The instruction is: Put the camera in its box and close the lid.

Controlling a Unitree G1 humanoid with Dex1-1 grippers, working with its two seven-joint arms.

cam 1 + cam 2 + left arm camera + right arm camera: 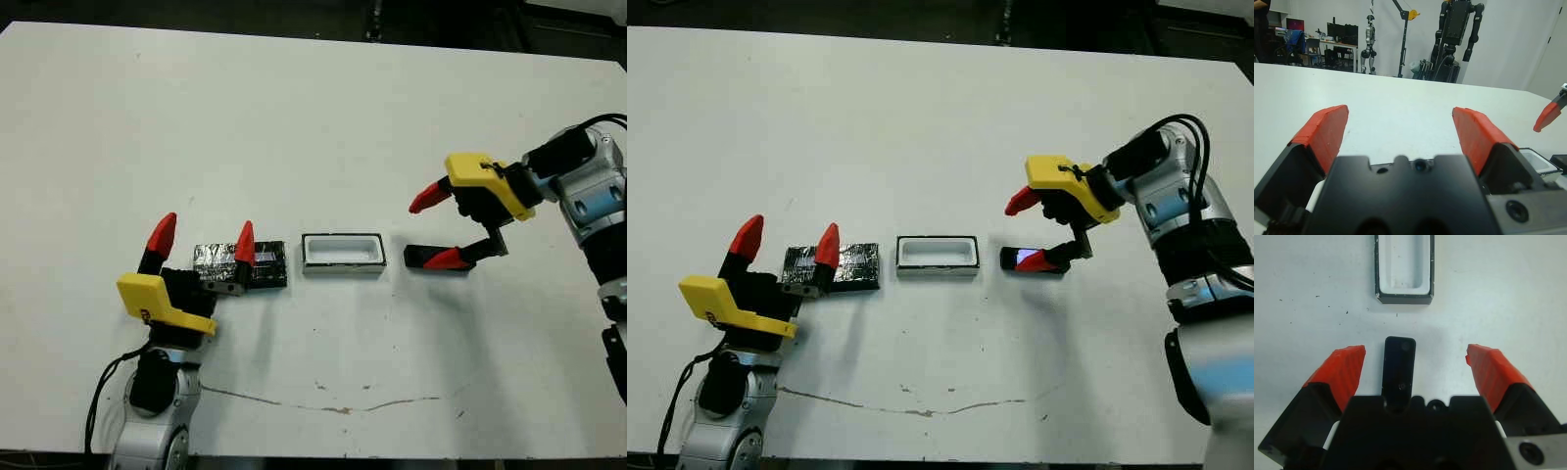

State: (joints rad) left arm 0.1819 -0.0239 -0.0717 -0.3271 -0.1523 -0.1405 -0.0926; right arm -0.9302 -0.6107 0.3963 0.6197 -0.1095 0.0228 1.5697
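The camera [1027,259], a small flat black oblong, lies on the white table just right of its box [341,253]. The box is a shallow white-lined tray with a dark rim, and nothing is in it. My right gripper [439,228] hangs open over the camera [1399,369], one red finger on each side. The lid [266,264], a black slab with crinkly silver foil, lies left of the box. My left gripper [204,237] stands open at the lid's left part, and its right finger [245,242] covers part of the foil.
A thin brownish scratch [323,401] runs across the table near the front edge. Beyond the far edge, the left wrist view shows humanoid robots on stands [1457,34] and desks with monitors [1342,36]. The other arm's red fingertip [1547,115] shows there too.
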